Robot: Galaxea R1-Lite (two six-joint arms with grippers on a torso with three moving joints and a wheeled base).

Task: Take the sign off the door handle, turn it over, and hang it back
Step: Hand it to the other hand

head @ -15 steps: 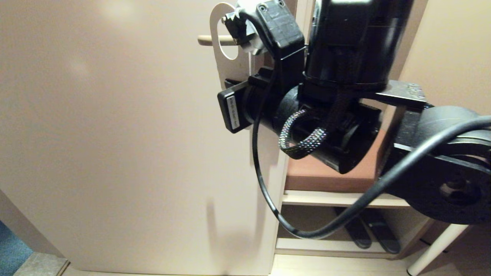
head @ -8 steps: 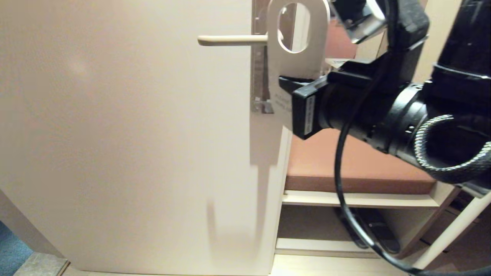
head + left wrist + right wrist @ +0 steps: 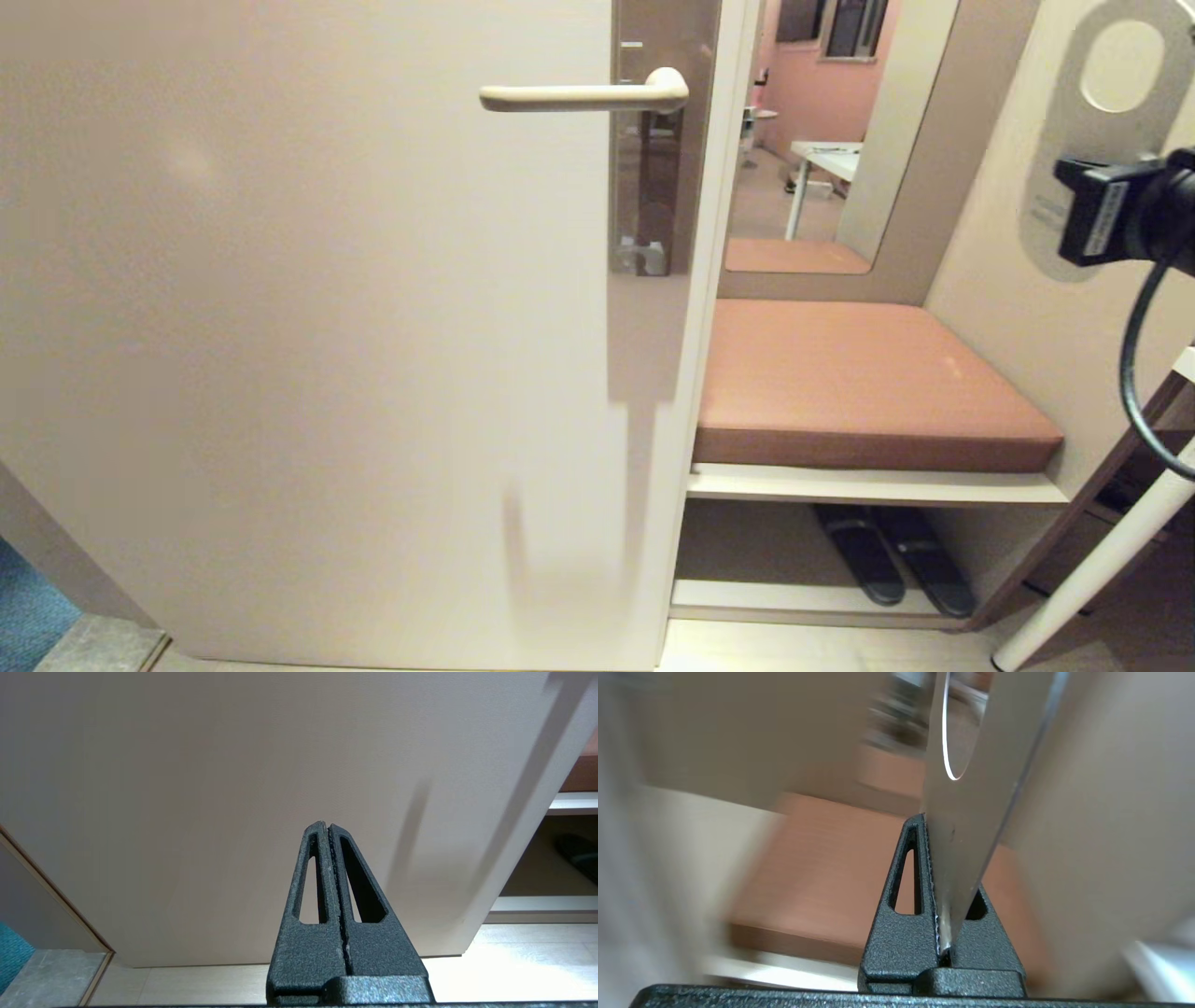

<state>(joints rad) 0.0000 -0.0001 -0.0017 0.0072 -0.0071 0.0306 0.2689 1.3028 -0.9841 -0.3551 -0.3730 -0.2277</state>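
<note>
Beside the bench, right gripper (image 3: 941, 891) jaws clamp the sign (image 3: 1092, 121), lettering unreadable; left gripper (image 3: 329, 833) jaws closed.

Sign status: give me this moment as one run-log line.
sign: off door handle, not yet rehung | right gripper: shut on sign, far right of door | left gripper: shut, parked low

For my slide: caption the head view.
Right tool holds the door sign clear of the bare lever handle.
</note>
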